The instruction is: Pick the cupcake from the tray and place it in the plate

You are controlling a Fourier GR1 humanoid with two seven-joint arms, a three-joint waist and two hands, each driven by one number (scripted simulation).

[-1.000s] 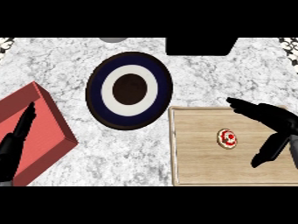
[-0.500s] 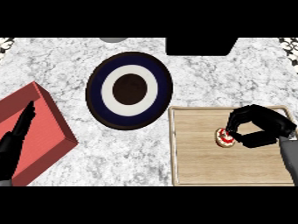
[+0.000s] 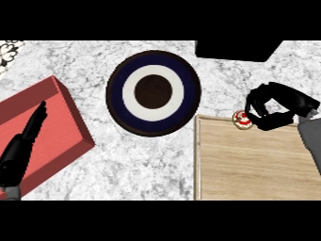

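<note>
Cupcake (image 3: 241, 119) lifted to tray (image 3: 260, 162) edge, right hand (image 3: 277, 106) curled around it

Red-white cupcake (image 3: 241, 120) at tray (image 3: 260, 164) edge

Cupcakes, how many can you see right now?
1. The cupcake is at the wooden tray's top edge, with the right hand curled round it. None show elsewhere.

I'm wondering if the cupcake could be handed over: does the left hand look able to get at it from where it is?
Probably not: the left hand lies over the red box at far left, while the right hand curls round the cupcake.
</note>
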